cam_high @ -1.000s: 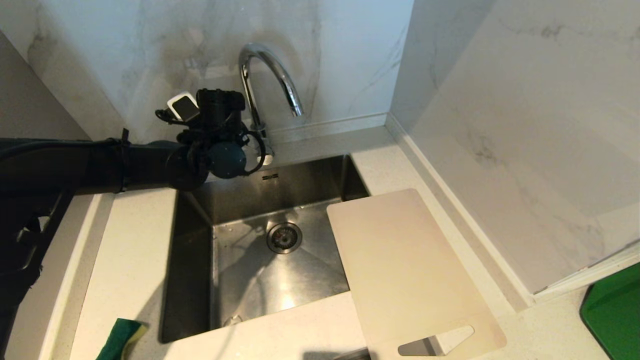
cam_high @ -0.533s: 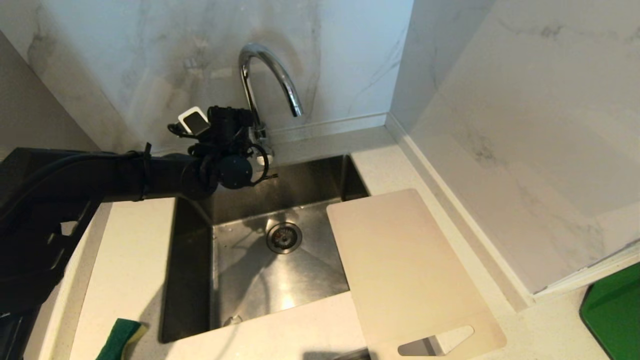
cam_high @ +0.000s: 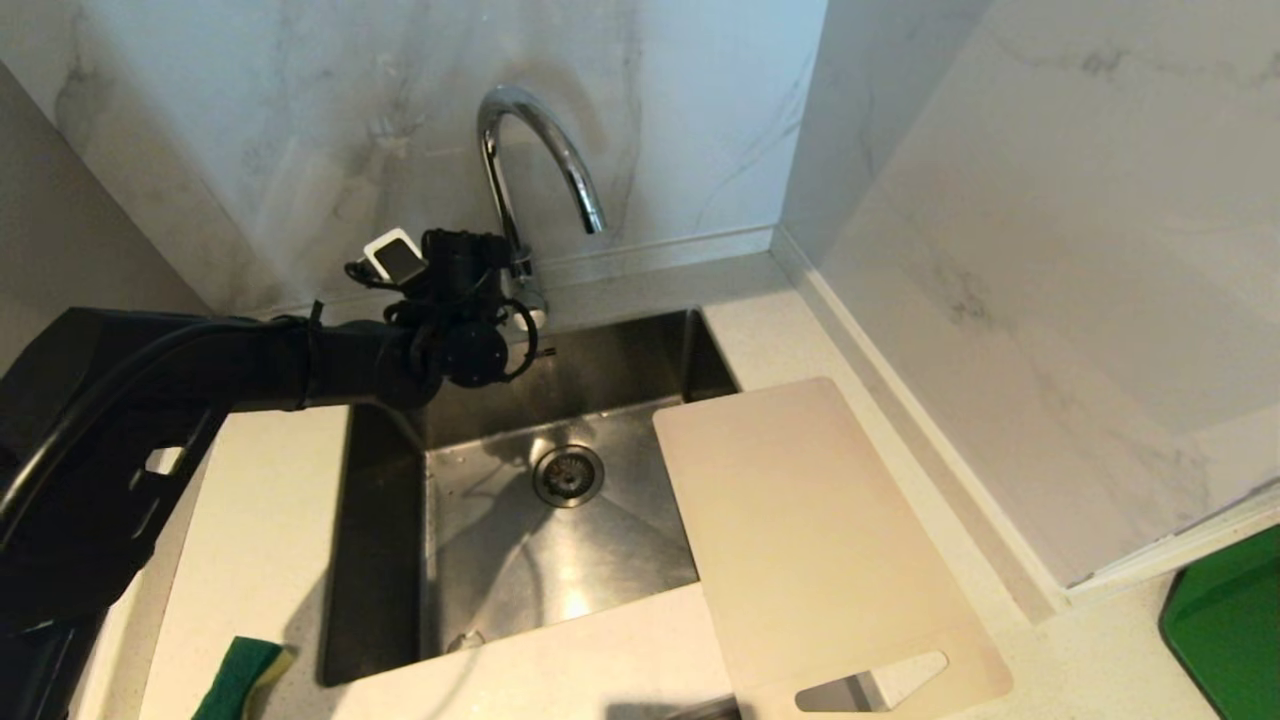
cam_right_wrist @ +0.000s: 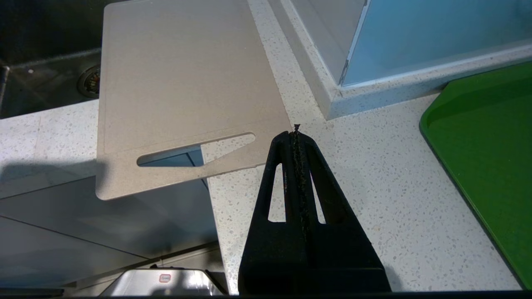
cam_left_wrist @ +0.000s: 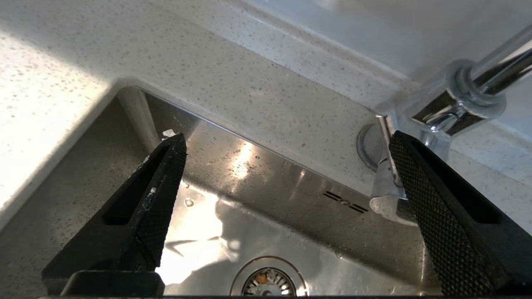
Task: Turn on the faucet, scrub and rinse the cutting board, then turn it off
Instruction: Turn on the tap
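The chrome faucet (cam_high: 540, 150) rises behind the sink, with no water running. My left gripper (cam_high: 497, 285) is at its base, over the sink's back edge. In the left wrist view this gripper (cam_left_wrist: 286, 139) is open wide. One of its fingers (cam_left_wrist: 432, 199) lies right beside the faucet's lever (cam_left_wrist: 384, 166); whether they touch I cannot tell. The pale cutting board (cam_high: 800, 530) lies flat over the sink's right rim and the counter, its handle cutout nearest me. My right gripper (cam_right_wrist: 296, 131) is shut and empty, parked above the counter next to the cutting board (cam_right_wrist: 183, 83).
The steel sink (cam_high: 480, 560) has a drain (cam_high: 568, 475) in its floor. A green-and-yellow sponge (cam_high: 240, 675) lies on the counter at the near left. A bright green tray (cam_high: 1230, 630) sits at the far right. Marble walls close the back and right.
My left arm has dropped and reached further in, bringing its open gripper down beside the faucet's base. Board, sponge and right arm have not moved.
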`<state>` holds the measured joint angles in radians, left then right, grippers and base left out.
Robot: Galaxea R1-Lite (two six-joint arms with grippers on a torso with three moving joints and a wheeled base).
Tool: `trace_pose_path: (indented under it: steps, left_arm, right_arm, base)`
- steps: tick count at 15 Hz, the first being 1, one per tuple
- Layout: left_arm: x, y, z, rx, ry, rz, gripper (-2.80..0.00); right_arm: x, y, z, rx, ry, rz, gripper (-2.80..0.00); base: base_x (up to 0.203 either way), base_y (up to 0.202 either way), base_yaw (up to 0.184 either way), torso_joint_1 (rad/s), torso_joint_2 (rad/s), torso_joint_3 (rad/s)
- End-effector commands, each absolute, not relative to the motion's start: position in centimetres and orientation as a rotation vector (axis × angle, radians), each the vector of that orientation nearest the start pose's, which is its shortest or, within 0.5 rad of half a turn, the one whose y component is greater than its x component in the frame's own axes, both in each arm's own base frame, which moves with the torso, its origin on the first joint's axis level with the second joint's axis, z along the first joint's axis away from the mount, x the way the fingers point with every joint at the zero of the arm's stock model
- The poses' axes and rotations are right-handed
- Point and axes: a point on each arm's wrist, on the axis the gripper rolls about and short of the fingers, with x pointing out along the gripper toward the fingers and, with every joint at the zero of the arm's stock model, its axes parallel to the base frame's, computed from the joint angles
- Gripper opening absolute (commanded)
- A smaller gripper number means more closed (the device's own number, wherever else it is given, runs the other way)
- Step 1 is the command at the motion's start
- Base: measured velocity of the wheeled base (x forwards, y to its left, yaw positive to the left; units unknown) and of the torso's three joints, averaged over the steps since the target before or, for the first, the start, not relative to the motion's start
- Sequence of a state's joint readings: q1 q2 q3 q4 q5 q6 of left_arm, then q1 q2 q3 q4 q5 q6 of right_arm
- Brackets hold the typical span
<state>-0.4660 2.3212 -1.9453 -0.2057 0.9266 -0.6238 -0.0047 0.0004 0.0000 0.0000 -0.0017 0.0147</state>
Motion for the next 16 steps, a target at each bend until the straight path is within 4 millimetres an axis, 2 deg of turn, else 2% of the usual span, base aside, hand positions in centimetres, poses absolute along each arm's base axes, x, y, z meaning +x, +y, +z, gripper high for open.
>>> trace_pose_path:
  steps: [1,10,16]
  left_arm:
    - [44.6,-20.1,20.6,-0.497,-0.011,0.486,0.00]
    - [45.3,-19.9,18.9,-0.475,0.016,0.506,0.00]
    - [45.1,-19.8,18.3,-0.456,0.040,0.509,0.00]
  right_arm:
    - [-2.3,0.0,7.5,0.015,0.001,-0.006,-2.80]
    - [-2.3,0.0,7.5,0.014,0.001,-0.006,-2.80]
    - [-2.3,0.0,7.5,0.015,0.001,-0.006,-2.80]
  base:
    - [0.000,0.000,0.000,0.000,0.00,0.000]
    - [0.000,0.000,0.000,0.000,0.00,0.000]
    - [0.000,0.000,0.000,0.000,0.00,0.000]
